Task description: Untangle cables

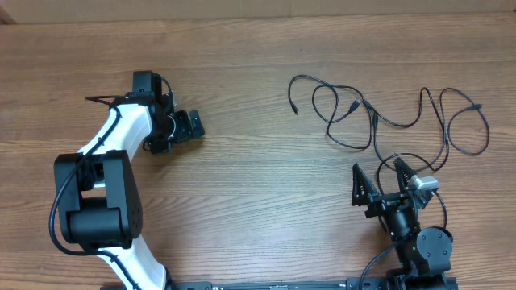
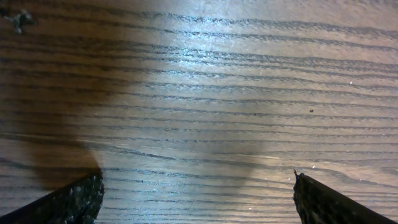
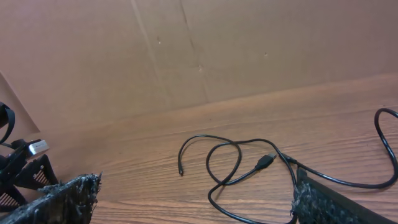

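Cables: you have the cables (image 1: 373, 118) lying in loose, crossing loops on the table (image 1: 258, 185), at 2 o'clock in the overhead view. The plug ends lie free.
Left gripper: your left gripper (image 1: 189, 125) sits at 10 o'clock, well apart from the cables. Its jaws are spread wide with nothing between them, over bare wood.
Right gripper: your right gripper (image 1: 379, 179) sits at 4 o'clock with the cables at its 12. Its jaws are fully apart and hold nothing. One loop lies just beside its fingertips.
Risk, double grip: closing on a crossing would likely clamp two strands and tighten the tangle.
Risk, pinning: lowering the right gripper here could trap the near loop.
Risk, reach: bringing the left arm across could crowd the right arm.
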